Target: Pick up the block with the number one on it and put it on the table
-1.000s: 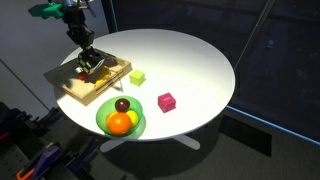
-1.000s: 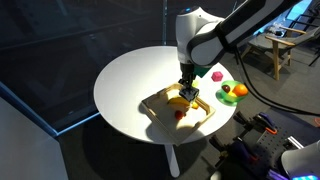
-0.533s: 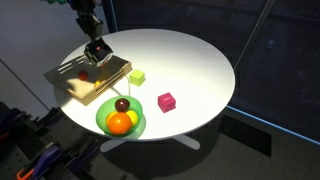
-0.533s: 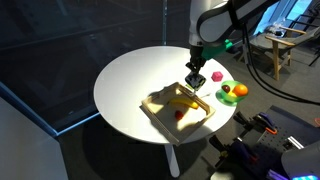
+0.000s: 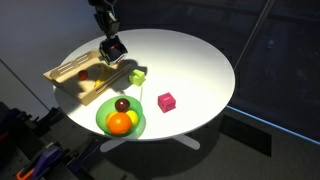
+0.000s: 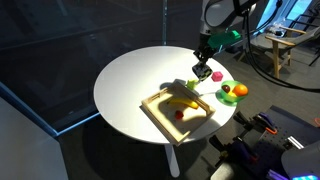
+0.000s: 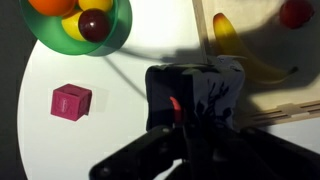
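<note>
Claw [image 5: 114, 49] grips the dark block with pale marks [image 7: 206, 94] between its jaws. It hangs well above the table [image 5: 190, 60], over the edge of the wooden tray [image 5: 68, 73] nearest the yellow-green cube [image 5: 137, 76]. In the wrist view the block fills the middle of the picture. It sits square in the grip, with bare white table below it on one side and the tray's edge on the other.

The step in hand looks like the carry and set-down. To do it well, the arm should move sideways until the block is fully clear of the tray's raised edge. It should then come straight down over open table.

The landing spot needs care. The yellow-green cube lies just beside the tray, the magenta cube [image 7: 71, 101] lies farther out, and the green fruit bowl [image 7: 50, 40] is near both. The wide bare stretch of table beyond them looks safest.

The block should go down until its underside rests flat before the jaws part. Letting go from a height would likely send the small cube tumbling or skidding. A straight lift afterwards should keep the fingers from knocking it.
</note>
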`<state>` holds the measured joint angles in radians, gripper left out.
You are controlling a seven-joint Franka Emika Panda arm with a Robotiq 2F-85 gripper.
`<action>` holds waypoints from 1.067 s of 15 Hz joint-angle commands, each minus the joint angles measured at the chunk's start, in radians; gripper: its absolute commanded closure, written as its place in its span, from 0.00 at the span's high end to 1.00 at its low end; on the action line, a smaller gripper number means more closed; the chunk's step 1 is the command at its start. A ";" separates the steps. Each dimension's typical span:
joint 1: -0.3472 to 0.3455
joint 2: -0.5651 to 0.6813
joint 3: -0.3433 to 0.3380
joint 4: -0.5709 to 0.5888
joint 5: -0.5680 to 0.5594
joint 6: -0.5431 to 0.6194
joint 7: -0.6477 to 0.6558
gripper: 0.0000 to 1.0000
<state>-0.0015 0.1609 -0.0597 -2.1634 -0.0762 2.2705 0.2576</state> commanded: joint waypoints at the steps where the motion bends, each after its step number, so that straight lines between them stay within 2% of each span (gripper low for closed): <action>1: -0.034 0.044 -0.020 0.085 0.054 -0.059 0.013 0.03; 9: -0.115 0.160 -0.073 0.233 0.177 -0.090 0.009 0.03; 16: -0.162 0.254 -0.103 0.313 0.224 -0.075 0.012 0.03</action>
<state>-0.1482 0.3692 -0.1576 -1.9071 0.1247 2.2127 0.2581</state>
